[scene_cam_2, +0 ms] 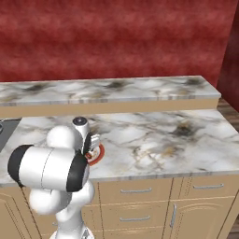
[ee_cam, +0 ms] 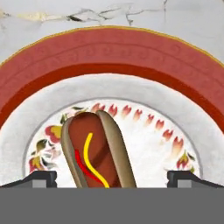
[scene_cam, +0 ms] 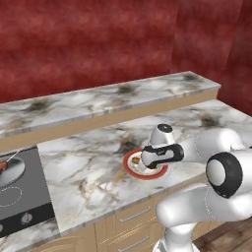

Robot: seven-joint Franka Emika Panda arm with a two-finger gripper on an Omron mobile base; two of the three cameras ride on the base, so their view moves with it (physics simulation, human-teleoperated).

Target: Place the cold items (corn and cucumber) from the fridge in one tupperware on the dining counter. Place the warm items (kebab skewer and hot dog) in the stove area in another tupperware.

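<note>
Looking down through the hand view, you see the hot dog (ee_cam: 97,151) lying on a plate (ee_cam: 131,57) with a broad red rim and a white centre painted with small flowers. The sausage sits in its bun with a yellow stripe and a red stripe running along it, and it lies between the two dark fingertips (ee_cam: 41,178) of your gripper (ee_cam: 112,179), one to each side and clear of the bun. Your gripper is spread wide and holds nothing.

From the left base view, your gripper (scene_cam: 150,165) hangs directly over the same plate (scene_cam: 132,165), which rests on the marbled desk (scene_cam: 88,167) near its front edge. At the far left you can make out a stove top (scene_cam: 24,197) set into the desk, with a grey pan (scene_cam: 15,172) on it holding something reddish with a thin stick, too small to name for sure.

From the right base view, the arm covers most of the plate (scene_cam_2: 98,154); you see just a red arc of its rim beside the gripper (scene_cam_2: 91,144). A raised marble ledge (scene_cam_2: 116,88) runs along behind the desk, against a dark red wall (scene_cam_2: 116,37).
</note>
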